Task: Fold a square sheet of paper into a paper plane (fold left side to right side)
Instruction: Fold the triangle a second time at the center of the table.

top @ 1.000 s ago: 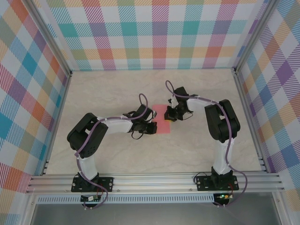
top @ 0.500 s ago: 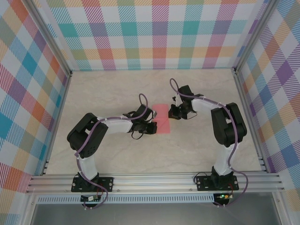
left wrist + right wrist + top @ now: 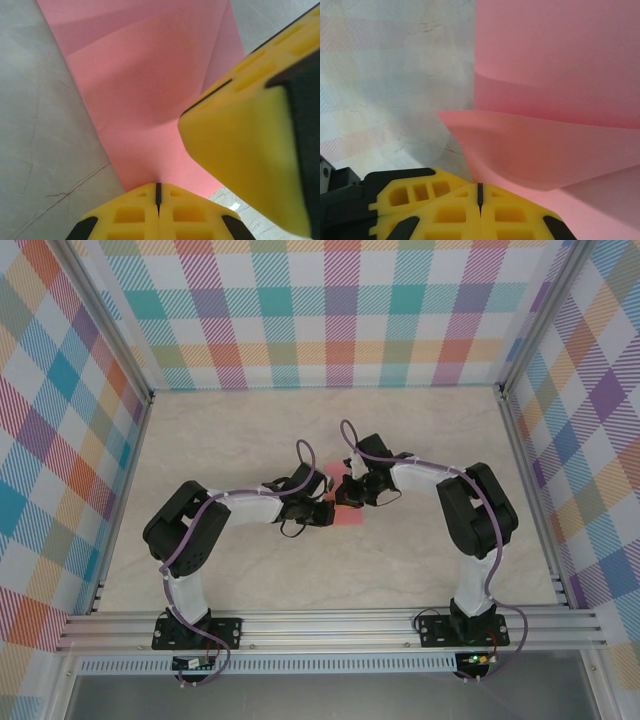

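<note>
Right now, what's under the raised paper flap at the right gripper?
Under the raised flap of the square sheet of paper lies its lower layer, flat on the table. Anything beneath nearer the right gripper is covered.

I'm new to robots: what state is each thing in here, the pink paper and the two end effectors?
paper, partly folded, lying mostly flat on the table, with one flap lifted and curling.
left end effector, shut, tips at the paper's near edge.
right end effector, shut, pinching the lifted flap of the paper.
</note>
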Robot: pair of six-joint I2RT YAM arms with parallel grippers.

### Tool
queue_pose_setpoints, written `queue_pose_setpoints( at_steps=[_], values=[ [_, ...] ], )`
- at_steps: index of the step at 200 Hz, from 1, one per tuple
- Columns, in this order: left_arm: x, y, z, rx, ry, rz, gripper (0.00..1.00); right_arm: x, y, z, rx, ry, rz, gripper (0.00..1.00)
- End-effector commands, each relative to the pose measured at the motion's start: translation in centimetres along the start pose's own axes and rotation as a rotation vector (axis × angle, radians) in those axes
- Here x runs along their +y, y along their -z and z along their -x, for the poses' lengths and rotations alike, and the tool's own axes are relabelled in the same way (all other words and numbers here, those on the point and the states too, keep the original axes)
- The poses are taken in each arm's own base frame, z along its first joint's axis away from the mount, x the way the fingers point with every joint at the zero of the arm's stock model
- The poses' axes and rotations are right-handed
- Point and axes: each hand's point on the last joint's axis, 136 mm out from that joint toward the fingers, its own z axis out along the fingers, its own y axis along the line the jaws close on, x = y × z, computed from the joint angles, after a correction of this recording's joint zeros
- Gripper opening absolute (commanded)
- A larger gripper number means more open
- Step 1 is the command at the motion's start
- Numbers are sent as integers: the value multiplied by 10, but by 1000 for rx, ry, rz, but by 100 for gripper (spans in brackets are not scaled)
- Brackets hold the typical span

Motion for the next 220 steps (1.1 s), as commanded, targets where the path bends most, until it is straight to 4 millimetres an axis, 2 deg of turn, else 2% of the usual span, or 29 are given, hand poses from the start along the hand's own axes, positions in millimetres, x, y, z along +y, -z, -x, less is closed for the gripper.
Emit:
queue_pose_setpoints(
  at_steps=[1,42,84,220],
  values=[
    [23,-2,-28,88,33,65,3,-2,-9,-7,31,-26,17,0],
    [23,-2,-27,87,34,67,3,-13,-18,-13,56,-49,-2,0],
    [24,-2,-28,90,35,69,3,-29,-23,-11,60,-34,-76,0],
    [26,-1,-32,97,32,74,3,-64,13,40,-46,-19,-143,0]
  ],
)
